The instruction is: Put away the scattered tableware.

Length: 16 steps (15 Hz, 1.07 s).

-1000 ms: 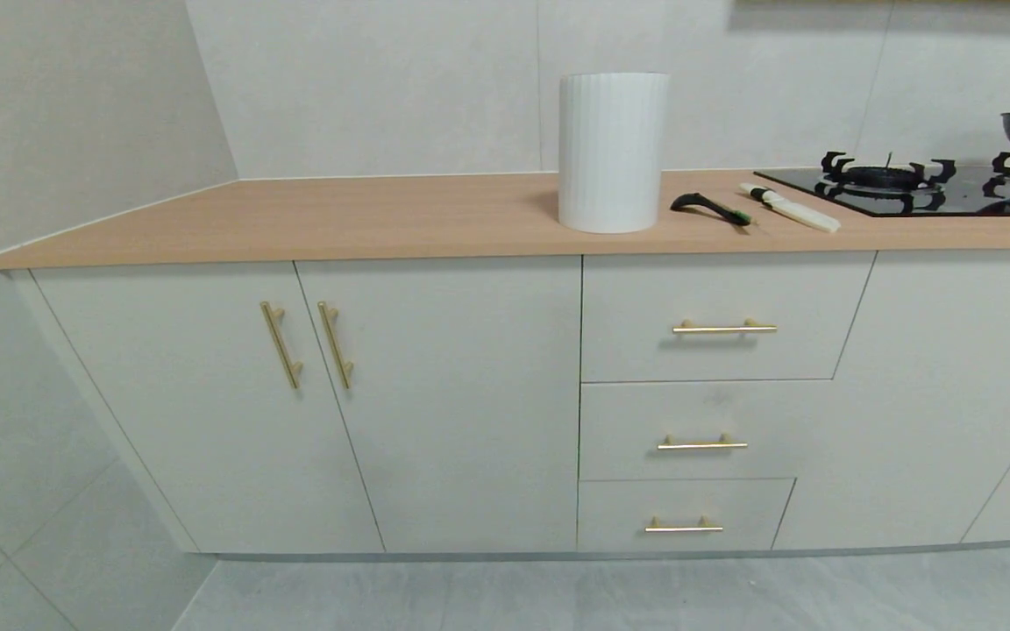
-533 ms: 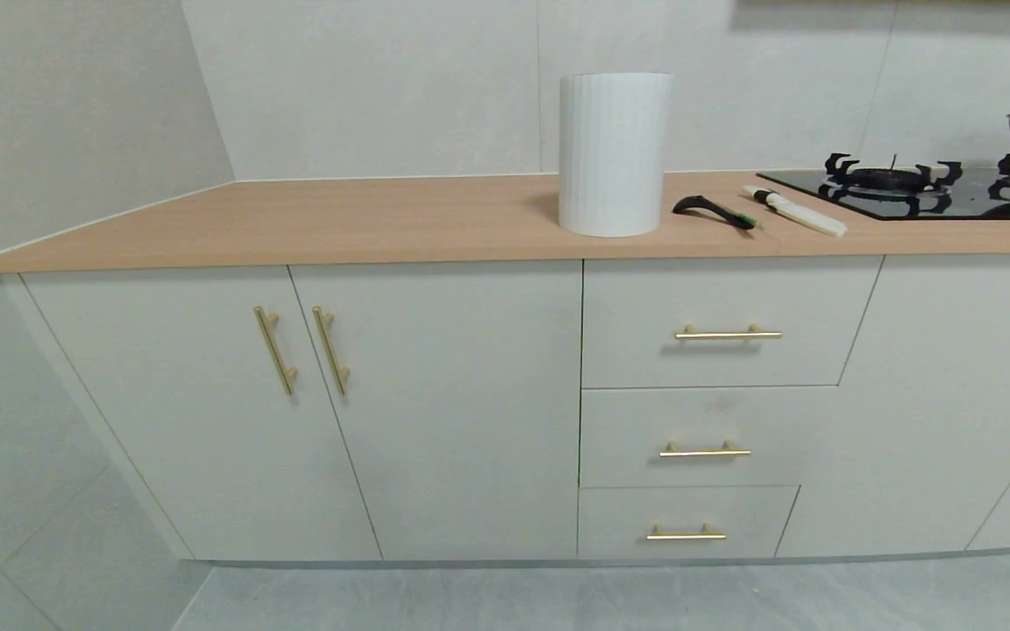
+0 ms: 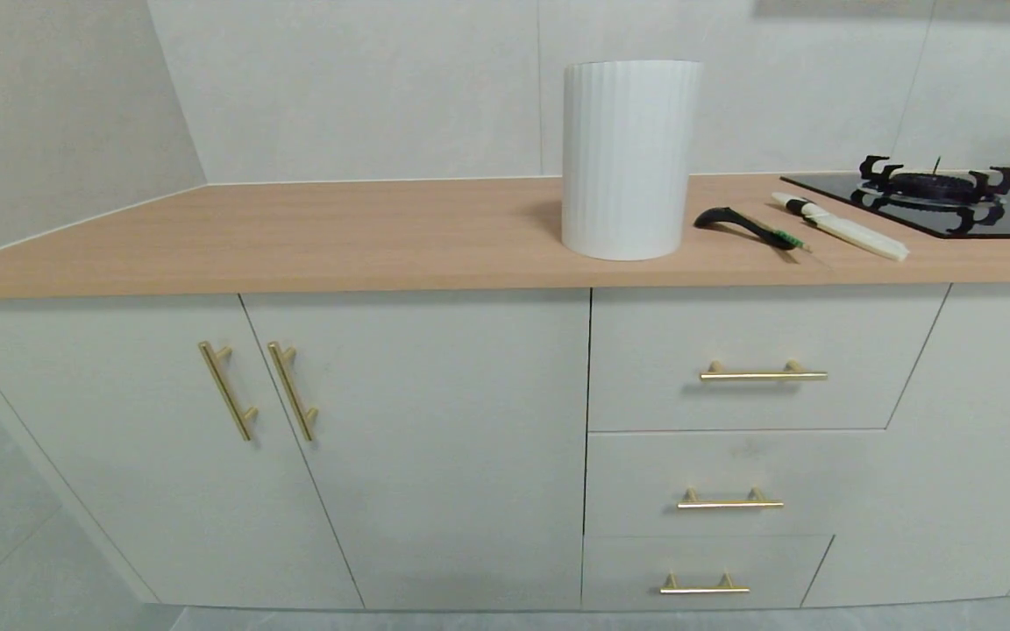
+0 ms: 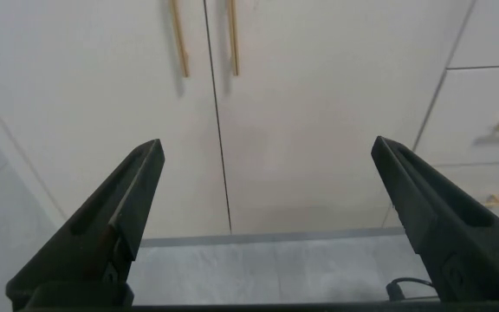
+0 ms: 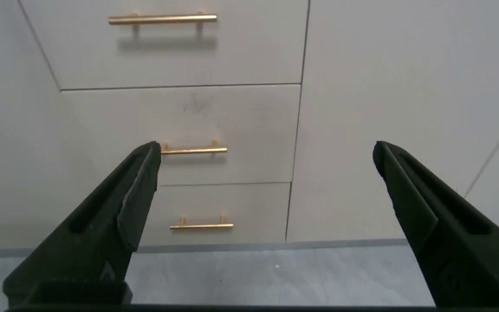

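Left claw (image 4: 265, 147) first: fingers spread wide, released, gripping nothing. It hangs low in front of the pale double cabinet doors (image 4: 319, 130), facing the seam between them. Two upright gold bar handles (image 4: 232, 39) sit either side of that seam.

Up on the light wooden worktop (image 3: 295, 232), the left stretch runs back to the tiled corner. Then comes the tall white ribbed cylindrical holder (image 3: 628, 158), standing upright near the front edge.

At the holder's three o'clock, just beside its base, the black curved-handled utensil with a green tip (image 3: 746, 228) lies flat on the wood. Further out at three o'clock is the slim white knife-shaped piece with a black band (image 3: 842, 228). It lies flat too, running from ten o'clock to four o'clock, close beside the utensil. Both pieces are out on the worktop, neither inside the holder.

At the knife's two o'clock is the black glass gas hob (image 3: 996, 219), let into the worktop.

Right claw (image 5: 265, 147): fingers splayed just as wide, nothing between them. It is low in front of the stack of three pale drawers (image 5: 232, 113) with horizontal gold handles. Those drawers sit at six o'clock of the utensils, all closed, above the grey floor (image 5: 275, 277).
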{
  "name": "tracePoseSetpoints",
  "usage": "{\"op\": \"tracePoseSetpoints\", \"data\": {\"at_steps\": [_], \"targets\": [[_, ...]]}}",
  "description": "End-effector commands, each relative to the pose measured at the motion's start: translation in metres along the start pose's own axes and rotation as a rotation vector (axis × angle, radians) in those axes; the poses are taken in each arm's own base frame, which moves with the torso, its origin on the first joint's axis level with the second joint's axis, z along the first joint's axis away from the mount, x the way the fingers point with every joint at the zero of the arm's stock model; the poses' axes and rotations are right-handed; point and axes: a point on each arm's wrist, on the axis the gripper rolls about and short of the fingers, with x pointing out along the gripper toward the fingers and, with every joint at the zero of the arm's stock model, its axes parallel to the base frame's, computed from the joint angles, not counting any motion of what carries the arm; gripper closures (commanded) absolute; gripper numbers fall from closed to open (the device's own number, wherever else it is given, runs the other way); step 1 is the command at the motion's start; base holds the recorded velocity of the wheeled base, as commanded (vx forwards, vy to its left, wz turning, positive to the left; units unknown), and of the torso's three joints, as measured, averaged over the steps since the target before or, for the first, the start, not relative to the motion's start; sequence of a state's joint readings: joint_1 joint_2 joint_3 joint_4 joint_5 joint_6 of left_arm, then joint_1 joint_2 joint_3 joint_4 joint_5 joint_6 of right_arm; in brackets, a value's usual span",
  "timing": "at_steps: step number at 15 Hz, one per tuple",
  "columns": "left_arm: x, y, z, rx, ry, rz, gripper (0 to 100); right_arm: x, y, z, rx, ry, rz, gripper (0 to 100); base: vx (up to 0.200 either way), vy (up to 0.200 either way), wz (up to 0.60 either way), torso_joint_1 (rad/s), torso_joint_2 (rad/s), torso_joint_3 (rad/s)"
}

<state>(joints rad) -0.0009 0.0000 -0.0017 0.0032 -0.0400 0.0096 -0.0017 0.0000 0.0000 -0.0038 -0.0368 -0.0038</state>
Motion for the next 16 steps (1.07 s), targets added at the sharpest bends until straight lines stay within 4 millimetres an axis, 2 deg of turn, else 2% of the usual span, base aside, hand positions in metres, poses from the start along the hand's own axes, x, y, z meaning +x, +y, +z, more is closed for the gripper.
{"op": "tracePoseSetpoints", "data": {"at_steps": [1,11,12,13,14,16], "targets": [[0.0,0.0,0.0,0.0,0.0,-0.001,0,0.0,0.0,0.0,-0.001,0.001,0.0,0,0.0,0.0,0.0,0.0,0.0,0.0],[0.0,0.0,0.0,0.003,0.0,0.001,0,0.0,0.0,0.0,-0.004,-0.002,0.0,0,0.0,0.0,0.0,0.0,0.0,0.0],[0.0,0.0,0.0,0.003,0.0,0.003,0,-0.003,0.0,0.013,0.004,-0.047,0.006,0,0.0,0.0,0.0,0.0,0.0,0.0],[0.0,0.0,0.0,0.003,0.0,0.001,0,-0.01,0.0,0.04,0.044,-0.109,0.026,0,0.0,0.0,0.0,0.0,0.0,0.0],[0.0,0.0,0.0,0.004,0.0,0.003,0,-0.01,0.0,0.046,0.062,-0.106,0.043,0,0.0,0.0,0.0,0.0,0.0,0.0],[0.0,0.0,0.0,0.003,0.0,0.001,0,0.011,0.002,0.062,0.042,0.105,0.182,0,0.0,0.0,0.0,0.0,0.0,0.0]]}}
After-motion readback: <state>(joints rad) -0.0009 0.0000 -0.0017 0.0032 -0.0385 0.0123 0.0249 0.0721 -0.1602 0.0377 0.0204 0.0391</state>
